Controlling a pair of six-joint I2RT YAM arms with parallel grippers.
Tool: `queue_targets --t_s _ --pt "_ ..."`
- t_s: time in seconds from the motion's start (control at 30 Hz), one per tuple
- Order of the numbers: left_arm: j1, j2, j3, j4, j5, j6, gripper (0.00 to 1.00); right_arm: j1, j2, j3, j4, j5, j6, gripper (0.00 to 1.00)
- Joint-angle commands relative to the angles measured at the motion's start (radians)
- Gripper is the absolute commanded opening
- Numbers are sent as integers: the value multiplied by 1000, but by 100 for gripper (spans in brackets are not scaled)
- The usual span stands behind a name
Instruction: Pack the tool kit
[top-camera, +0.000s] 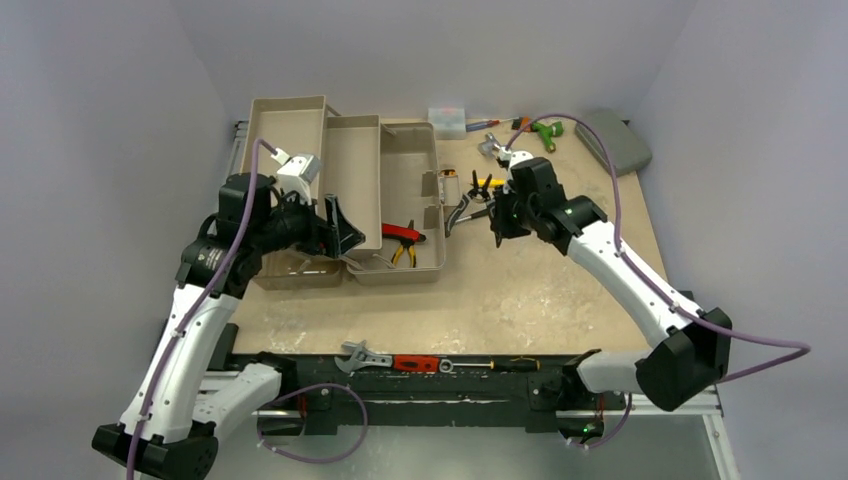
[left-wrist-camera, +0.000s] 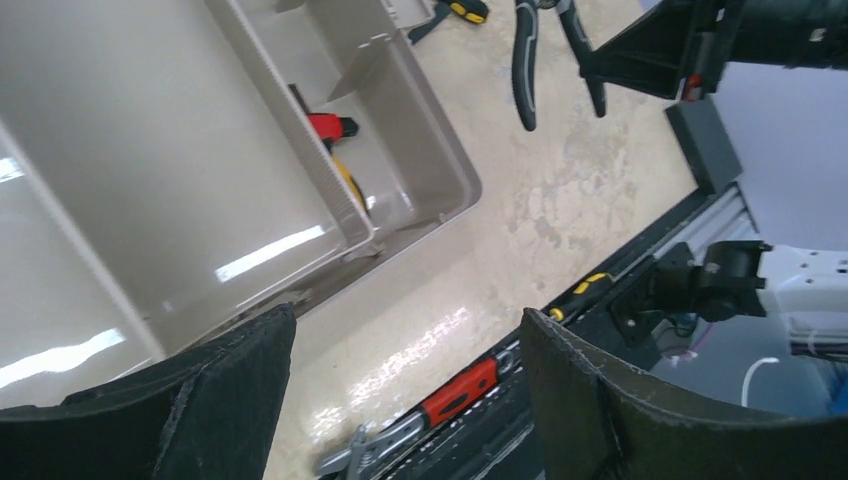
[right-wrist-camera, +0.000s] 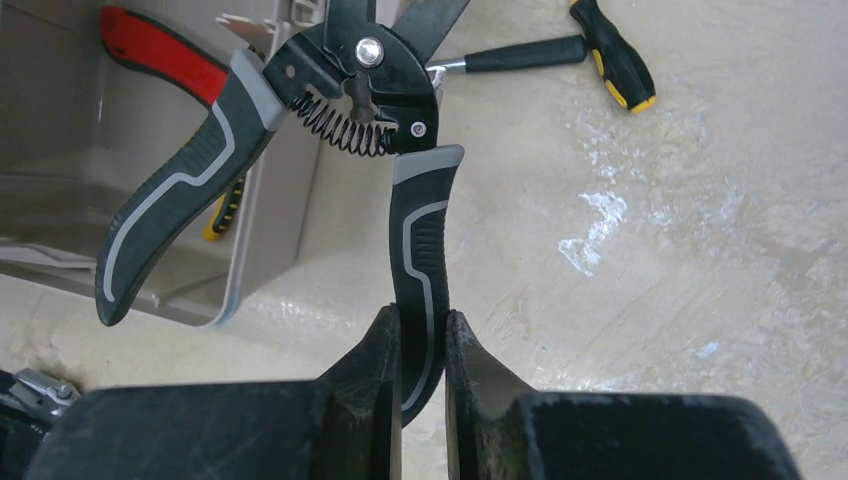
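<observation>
The large tan-brown plastic toolbox (top-camera: 352, 170) stands open on the left half of the beige surface (top-camera: 530, 300), and its fold-out trays are spread toward the left. In its deep right compartment lie the red-handled pliers (top-camera: 402, 232) and, just beside them, the yellow-handled pliers (top-camera: 404, 256).

The right gripper (right-wrist-camera: 422, 335) is clamped on one handle of the black-and-grey spring pliers (right-wrist-camera: 345, 100), close to the right wall of the toolbox. The other handle stands free, spread away from the held one, with the coil spring stretched between them. The head of this tool points away from the gripper. If the tool touches the surface, I cannot tell. Beyond it, a black-and-yellow screwdriver (right-wrist-camera: 612, 52) lies on the surface.

The left gripper (left-wrist-camera: 407, 320) hangs near the front corner of the toolbox. Its fingers are wide apart and nothing is between them.

Along the near edge of the surface lie in one row a red-handled metal adjustable wrench (top-camera: 360, 356) and a second dark screwdriver (top-camera: 512, 364).
</observation>
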Motion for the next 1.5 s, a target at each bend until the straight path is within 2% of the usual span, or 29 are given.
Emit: queue_targets --t_s 0.0,0.23,0.47,0.67,0.87,1.03,1.23,1.47 --pt "-3 -28 93 -109 -184 99 79 61 67 138 -38 94 -4 0" --pt "-3 -161 1 -66 -399 147 79 181 216 292 -66 240 11 0" --pt "-4 -324 -127 39 -451 155 79 305 427 490 -103 335 6 0" --pt "-3 -366 -178 53 -469 135 78 380 619 662 -143 378 0 0" --pt "-3 -358 -178 47 -445 129 77 395 766 825 -147 370 -15 0" --pt "-3 -354 -185 45 -431 124 77 395 826 888 -89 321 -35 0" --pt "-4 -353 -188 44 -436 124 77 393 892 986 -59 371 -60 0" --pt "-3 -339 -188 44 -441 126 76 381 911 982 54 466 -74 0"
